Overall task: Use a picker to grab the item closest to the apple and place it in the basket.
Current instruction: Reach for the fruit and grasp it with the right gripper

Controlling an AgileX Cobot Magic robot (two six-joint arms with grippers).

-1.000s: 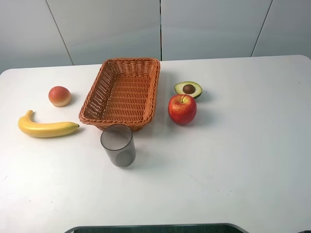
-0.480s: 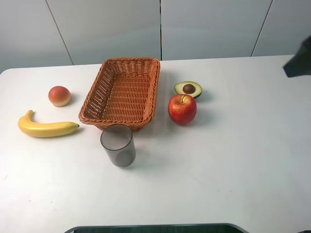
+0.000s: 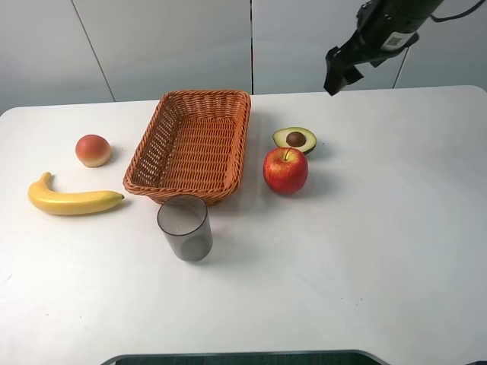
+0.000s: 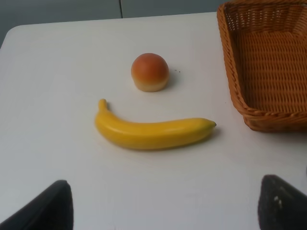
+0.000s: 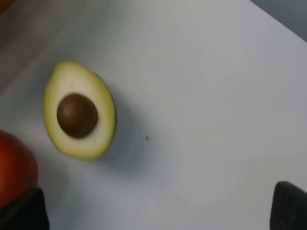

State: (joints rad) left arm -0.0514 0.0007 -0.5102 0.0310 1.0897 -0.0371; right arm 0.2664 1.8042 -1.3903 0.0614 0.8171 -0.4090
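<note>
Six things are sitting on the white desk (image 3: pixel 365 258). The avocado half (image 3: pixel 294 139) is lying cut face up with its brown pit showing. It is resting just behind the apple (image 3: pixel 285 170) and a little to its right, so close that the two are nearly touching. No other item is lying as near to the apple.

The woven basket (image 3: pixel 152 152) is standing just to the left of both fruits, apart from them, and the avocado half is lying outside it. A grey translucent cup (image 3: pixel 185 228) is standing upright just in front of the basket's near edge. Farther left, a peach (image 3: pixel 93 150) and a banana (image 3: pixel 72 201) are lying well apart from the apple, with the banana in front of the peach.

The right arm (image 3: pixel 380 30) is hanging high over the back of the desk, above and to the right of the avocado half, and is touching nothing. In the slightly blurred right wrist view, the right fingers (image 5: pixel 21 213) are showing as two dark tips spread wide apart and gripping nothing. The avocado half and a slice of the apple are lying on the desk beyond them.

The left fingers (image 4: pixel 45 208) are likewise standing wide apart and holding nothing. The left wrist view is showing the banana and peach lying on the desk beyond them, with a corner of the basket off to one side.
</note>
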